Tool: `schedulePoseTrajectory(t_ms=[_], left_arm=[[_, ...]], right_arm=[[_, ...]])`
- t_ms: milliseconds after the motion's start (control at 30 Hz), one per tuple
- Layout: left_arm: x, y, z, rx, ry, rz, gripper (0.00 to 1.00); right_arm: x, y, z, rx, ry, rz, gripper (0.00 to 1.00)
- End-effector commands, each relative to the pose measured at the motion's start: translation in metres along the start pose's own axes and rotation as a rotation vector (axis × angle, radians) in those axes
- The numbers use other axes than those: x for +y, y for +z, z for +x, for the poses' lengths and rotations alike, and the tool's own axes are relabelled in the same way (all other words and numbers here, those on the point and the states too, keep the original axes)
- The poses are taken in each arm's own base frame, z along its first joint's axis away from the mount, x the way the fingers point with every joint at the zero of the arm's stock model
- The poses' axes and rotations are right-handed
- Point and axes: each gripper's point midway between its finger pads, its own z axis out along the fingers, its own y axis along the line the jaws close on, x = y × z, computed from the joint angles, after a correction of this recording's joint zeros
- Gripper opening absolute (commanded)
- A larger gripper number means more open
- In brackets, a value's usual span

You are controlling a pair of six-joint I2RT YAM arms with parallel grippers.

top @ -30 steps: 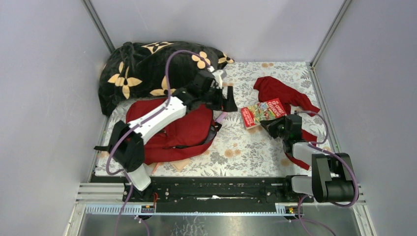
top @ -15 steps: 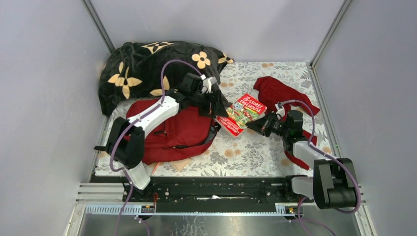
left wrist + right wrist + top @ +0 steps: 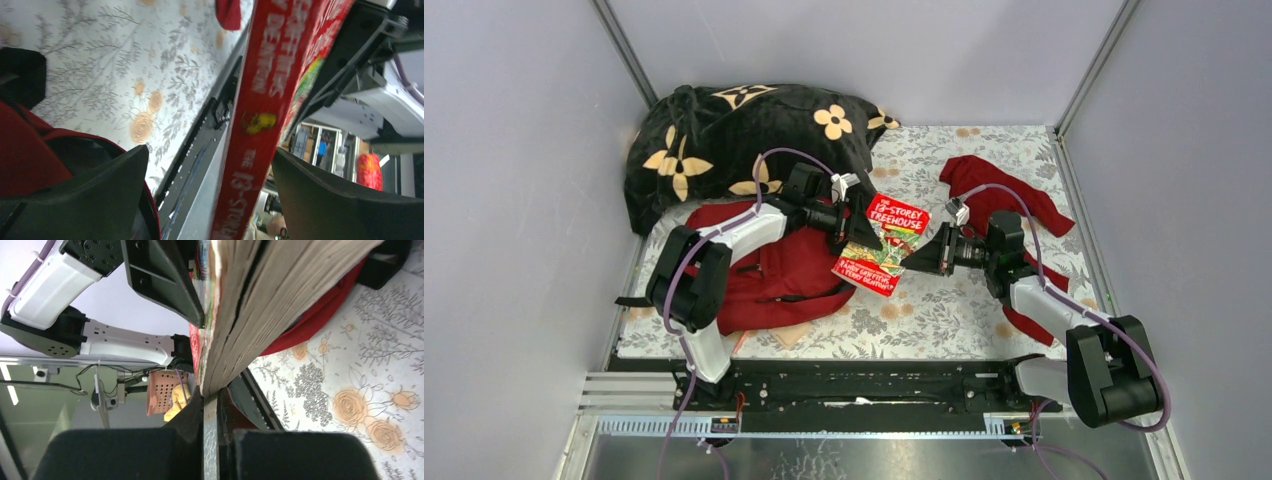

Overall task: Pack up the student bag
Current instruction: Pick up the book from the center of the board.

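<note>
The backpack (image 3: 774, 270) lies flat on the flowered cloth (image 3: 944, 310), to the left of and below the left gripper (image 3: 861, 228), whose arm reaches across it. It looks soft and limp. I judge its mouth will sag closed unless held, so the best hold is the fabric rim beside the zipper, or the top loop, not the slack middle. In the left wrist view a dark opening (image 3: 85, 155) shows just under the near finger. Beyond the backpack and behind these jaws is the black flowered blanket (image 3: 724, 140), touching the backpack's far edge. A flat tan thing (image 3: 789, 335) pokes out from under the near edge.

The left jaws are spread wide and grasp nothing. The book (image 3: 884, 245) stands between them, spine toward the wrist camera, with no contact that I can see.

The right gripper (image 3: 916, 262) is clenched on the book's right edge, and its 2 fingers pinch the cover and pages in the wrist view. The paperback looks stiff and light and hangs tilted above the cloth, just right of the backpack.

Behind the right arm the red garment (image 3: 999, 190) lies well apart. The left arm over the backpack is the main thing in the way.
</note>
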Motion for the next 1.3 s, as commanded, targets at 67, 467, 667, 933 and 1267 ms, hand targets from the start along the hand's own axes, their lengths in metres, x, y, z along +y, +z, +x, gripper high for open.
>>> schedulePoseTrajectory(t_ms=[67, 467, 667, 933, 1267], left_arm=[[0.0, -0.004, -0.009, -0.016, 0.06, 0.008, 0.99], [-0.05, -0.021, -0.029, -0.086, 0.096, 0.138, 0.15], [-0.08, -0.048, -0.063, -0.273, 0.103, 0.09, 0.0], [-0.124, -0.131, -0.116, -0.899, 0.062, 0.038, 0.0], [-0.13, -0.132, -0.114, -0.977, -0.01, 0.123, 0.0]], right_arm=[[0.037, -0.003, 0.004, 0.087, -0.161, -0.102, 0.0], [0.015, 0.007, 0.005, 0.163, -0.151, 0.013, 0.0], [-0.008, 0.0, -0.04, -0.044, -0.123, 0.321, 0.99], [0.051, -0.014, -0.073, -0.53, 0.004, -0.05, 1.0], [0.095, 0.023, -0.073, -0.568, 0.068, -0.323, 1.0]])
